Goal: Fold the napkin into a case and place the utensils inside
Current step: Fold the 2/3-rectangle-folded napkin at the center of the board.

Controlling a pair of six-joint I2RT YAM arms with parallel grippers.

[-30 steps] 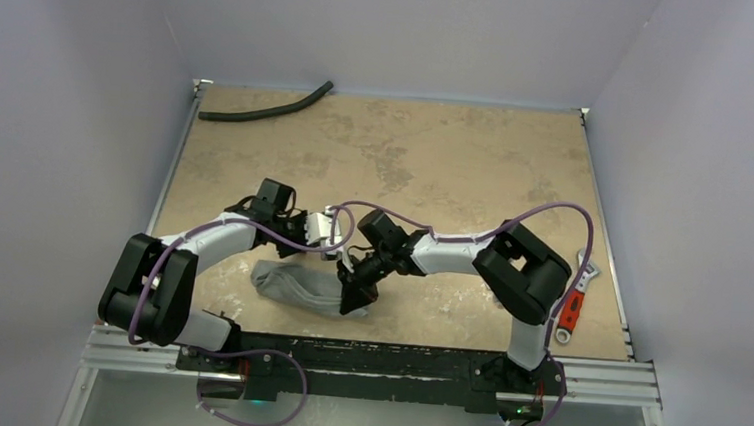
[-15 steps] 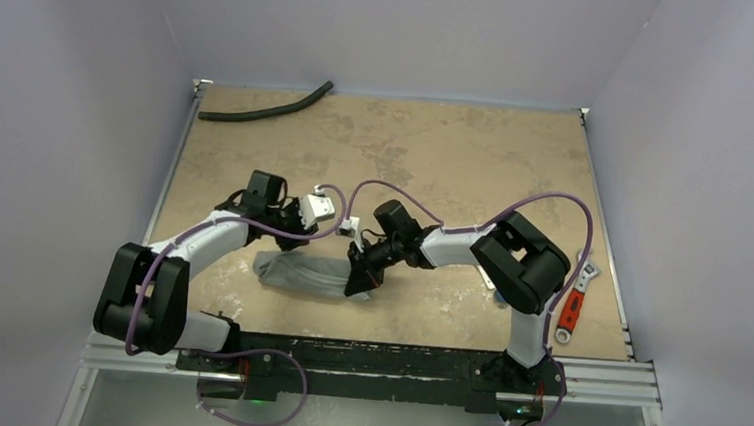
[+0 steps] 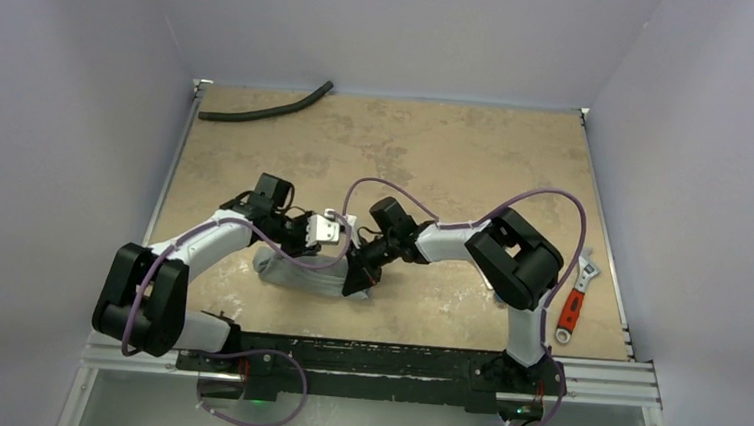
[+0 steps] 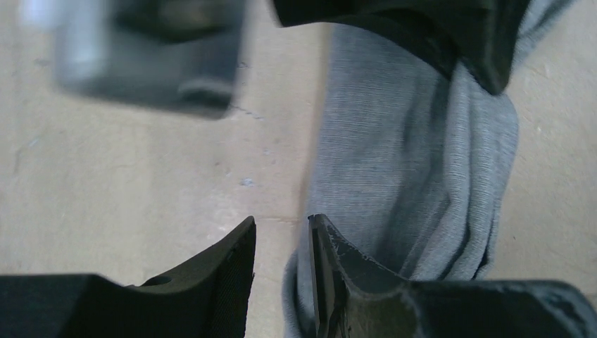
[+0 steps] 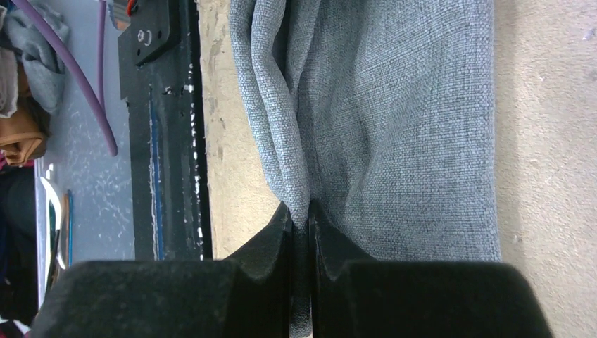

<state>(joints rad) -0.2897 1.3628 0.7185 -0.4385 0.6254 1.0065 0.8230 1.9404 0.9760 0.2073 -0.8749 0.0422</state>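
The grey napkin (image 3: 299,271) lies bunched in a long narrow fold near the table's front edge. My right gripper (image 3: 358,277) is shut on its right end; in the right wrist view the jaws (image 5: 301,208) pinch a ridge of the cloth (image 5: 394,105). My left gripper (image 3: 343,243) hovers at the back edge of the napkin's middle. In the left wrist view its jaws (image 4: 281,224) stand a narrow gap apart over the napkin's edge (image 4: 408,141), with the right gripper's black fingers (image 4: 436,35) above. The spoon and the stick-like utensil are out of view.
A red-handled wrench (image 3: 572,307) lies at the right edge of the table. A black curved hose (image 3: 265,110) lies at the far left corner. The black front rail (image 5: 165,141) runs close beside the napkin.
My left gripper rose slightly, staying near the napkin's middle. My right gripper drew that end slightly left and back, bunching the cloth tighter.
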